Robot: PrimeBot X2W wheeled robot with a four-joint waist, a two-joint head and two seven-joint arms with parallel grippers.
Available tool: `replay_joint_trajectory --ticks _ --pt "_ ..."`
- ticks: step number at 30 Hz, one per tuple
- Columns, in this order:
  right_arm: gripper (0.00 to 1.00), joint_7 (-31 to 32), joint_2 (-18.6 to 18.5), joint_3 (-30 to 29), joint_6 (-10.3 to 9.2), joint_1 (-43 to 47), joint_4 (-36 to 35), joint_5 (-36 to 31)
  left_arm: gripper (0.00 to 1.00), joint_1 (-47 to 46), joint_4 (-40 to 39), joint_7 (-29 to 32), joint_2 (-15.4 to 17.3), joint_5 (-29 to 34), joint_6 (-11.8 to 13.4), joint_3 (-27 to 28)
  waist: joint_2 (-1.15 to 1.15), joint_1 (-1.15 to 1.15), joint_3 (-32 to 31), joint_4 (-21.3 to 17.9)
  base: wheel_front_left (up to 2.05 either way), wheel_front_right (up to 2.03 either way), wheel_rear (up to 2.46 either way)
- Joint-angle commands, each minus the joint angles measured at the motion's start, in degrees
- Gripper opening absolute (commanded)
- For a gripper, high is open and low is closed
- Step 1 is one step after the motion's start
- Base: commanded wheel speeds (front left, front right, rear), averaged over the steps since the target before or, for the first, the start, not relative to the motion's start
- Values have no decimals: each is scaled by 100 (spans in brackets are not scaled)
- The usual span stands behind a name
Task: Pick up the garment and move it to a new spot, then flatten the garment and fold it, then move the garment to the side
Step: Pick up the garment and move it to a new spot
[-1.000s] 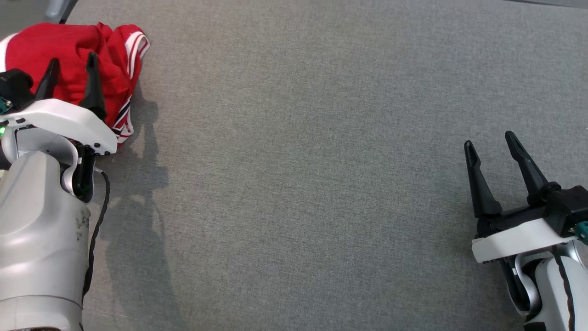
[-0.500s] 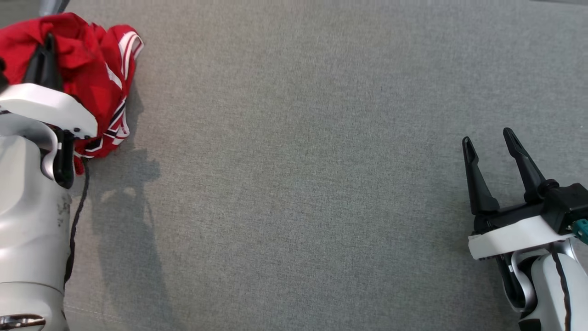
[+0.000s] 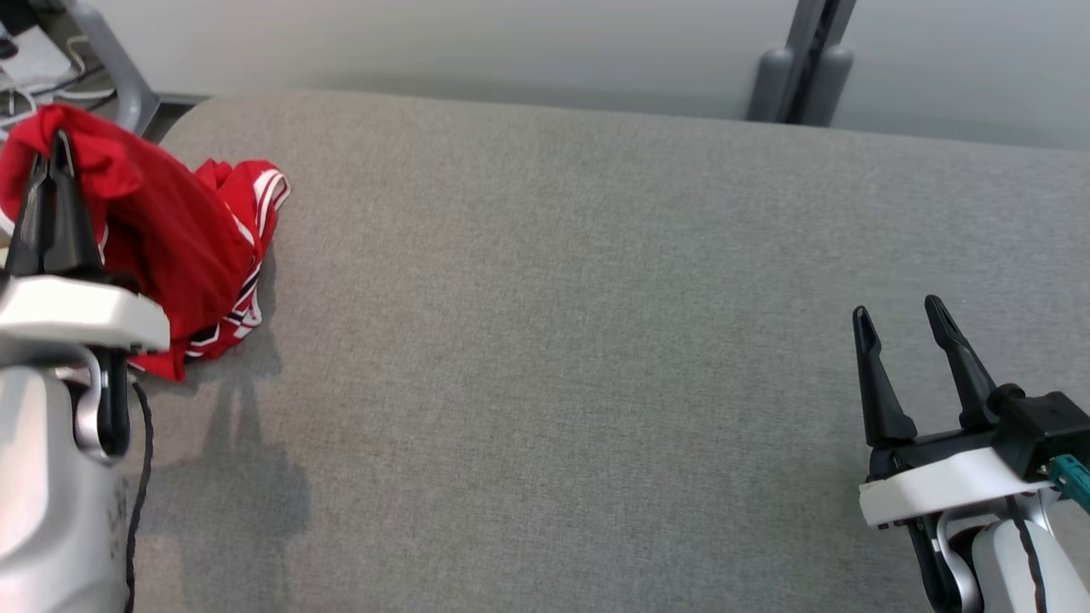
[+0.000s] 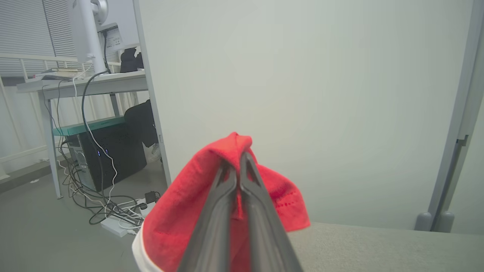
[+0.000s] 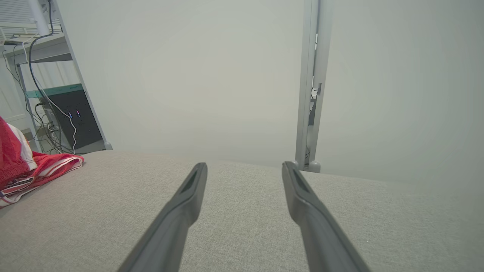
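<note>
Grey table (image 3: 553,340) | garment (image 3: 170,230) at far-left corner, top pinched and lifted by left gripper (image 4: 237,160), hem on table | right gripper (image 3: 896,306) spread wide, holding nothing, well apart at near right

Light is bright, soft and even over the grey table (image 3: 596,340), whose weave reads matt and sharp in the head view. Just below the garment (image 3: 170,247) lies 1 soft-edged shadow (image 3: 230,443), paler toward its rim. The pale forearm (image 3: 43,511) under the garment carries a dull sheen. In both wrist views the wall (image 4: 302,94) behind the garment looks milky and low in contrast. The left gripper (image 4: 238,160), in front of the garment, blurs toward its base. Far right of the garment, the post (image 4: 457,151) leans from wide-angle bending.
</note>
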Motion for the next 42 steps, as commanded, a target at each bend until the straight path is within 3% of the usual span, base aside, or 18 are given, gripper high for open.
replay_joint_trajectory --ticks 1,9,18,31,42 --pt "100 -43 13 -12 11 100 -14 14 0 294 -314 0 -14 -11 73 66 0 0 -235 -163 0 0 0" --pt "100 -43 49 -98 11 373 -29 55 0 1976 -1959 387 -182 -67 419 221 0 0 -525 -538 0 0 0" --pt "100 -39 21 -266 11 649 25 117 0 3382 -3005 735 -643 -138 669 73 0 0 -768 -904 0 0 0" --pt "100 -39 86 -206 11 739 -12 173 0 3400 -3037 952 -823 -75 414 -623 0 0 -772 -1556 0 0 0" --pt "100 -39 154 -309 11 472 -219 246 0 2123 -2641 953 -991 -52 -187 -1730 0 0 -26 -2220 0 0 0"
